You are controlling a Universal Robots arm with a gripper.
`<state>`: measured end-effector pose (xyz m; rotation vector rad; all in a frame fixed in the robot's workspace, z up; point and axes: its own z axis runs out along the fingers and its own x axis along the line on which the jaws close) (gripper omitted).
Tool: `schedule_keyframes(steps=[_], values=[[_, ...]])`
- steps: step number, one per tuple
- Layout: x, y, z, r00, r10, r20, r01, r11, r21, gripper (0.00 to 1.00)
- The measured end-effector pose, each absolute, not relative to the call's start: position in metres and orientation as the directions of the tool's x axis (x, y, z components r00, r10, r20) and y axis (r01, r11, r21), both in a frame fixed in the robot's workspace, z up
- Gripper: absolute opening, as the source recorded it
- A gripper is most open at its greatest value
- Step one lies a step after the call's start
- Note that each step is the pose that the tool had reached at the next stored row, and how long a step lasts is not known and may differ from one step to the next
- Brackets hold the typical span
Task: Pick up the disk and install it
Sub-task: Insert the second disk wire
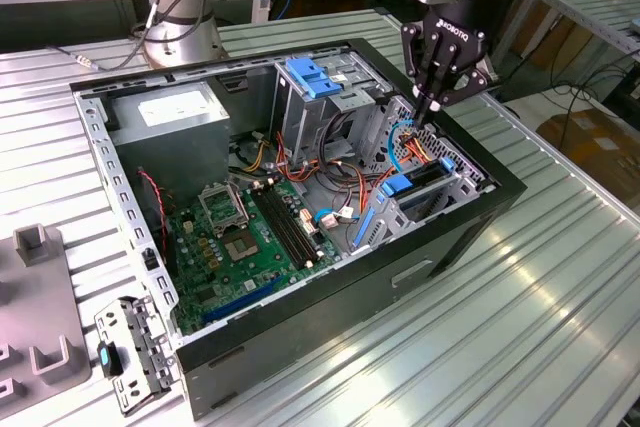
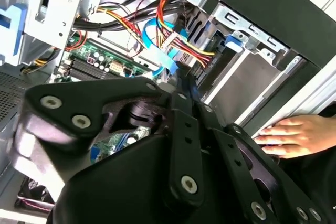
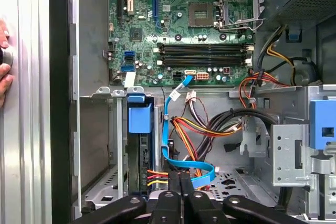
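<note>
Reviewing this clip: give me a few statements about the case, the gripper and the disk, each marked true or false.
1. The computer case is open, its motherboard exposed. True.
2. The gripper hangs over the power supply. False: it is over the drive cage, among the cables.
3. A hand rests on the table beside the case. True.
4. The disk lies outside the case. False: it stands in a drive cage slot.
5. The fingers are spread wide. False: they are together.
</note>
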<state>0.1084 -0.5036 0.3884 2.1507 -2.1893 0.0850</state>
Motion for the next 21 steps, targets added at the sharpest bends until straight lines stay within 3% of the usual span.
schedule_keyframes(steps=[1, 2, 12, 21], values=[[0.109, -0.503, 0.387, -0.017, -0.995, 0.093, -1.0, 0.018, 0.011, 0.17], [0.109, -0.502, 0.386, -0.017, -0.995, 0.098, -1.0, 0.018, 0.011, 0.24], [0.11, -0.5, 0.396, -0.016, -0.995, 0.101, -1.0, 0.018, 0.018, 0.24], [0.113, -0.496, 0.378, -0.016, -0.993, 0.119, -1.0, 0.019, 0.018, 0.24]])
